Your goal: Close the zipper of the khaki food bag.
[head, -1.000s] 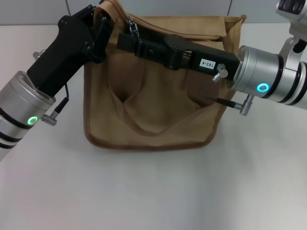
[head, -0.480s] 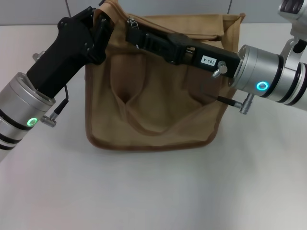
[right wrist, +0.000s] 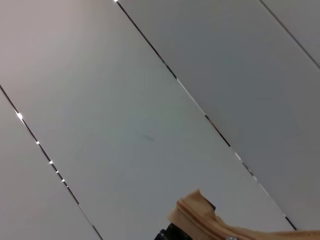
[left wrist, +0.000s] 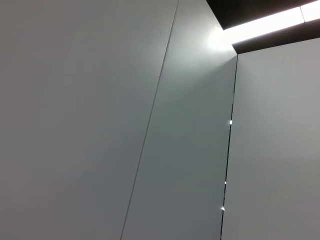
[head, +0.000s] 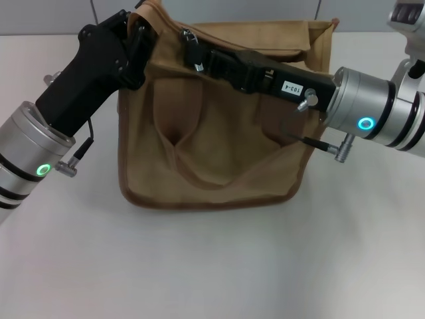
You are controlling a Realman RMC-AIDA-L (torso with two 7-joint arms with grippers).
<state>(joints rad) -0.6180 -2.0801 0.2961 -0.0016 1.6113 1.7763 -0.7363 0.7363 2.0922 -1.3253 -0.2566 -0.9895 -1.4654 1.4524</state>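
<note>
Bag: the boxy khaki-tan canvas food bag (head: pixel 212 133) with darker brown edge trim stands on the white tabletop (head: pixel 212 266), toward the far middle of it, its broad front face turned to the head camera; a looped handle of the same cloth sags across that face.

Zipper: the tan zipper line runs along the bag's top panel, and its small shiny silver metal pull tab (head: pixel 191 38) shows near the top's left end, just beside the tip of the right arm's tool. In the right wrist view a strip of tan cloth with zipper teeth (right wrist: pixel 210 222) crosses the lower edge, in front of pale grey wall panels.

Right gripper: the black right gripper (head: pixel 196 55) reaches in from the right, lying across the bag's upper edge, its tip at the silver pull tab. Its fingers look pressed together on the tab — the contact itself is partly hidden by the tool body.

Left gripper: the black left gripper (head: pixel 142 36) comes in from the lower left and meets the bag's upper left corner, where the cloth rises into a peak. Its fingers are pinching the fabric.

Left wrist view: only grey wall panels and a bright ceiling light strip (left wrist: pixel 265 22).
</note>
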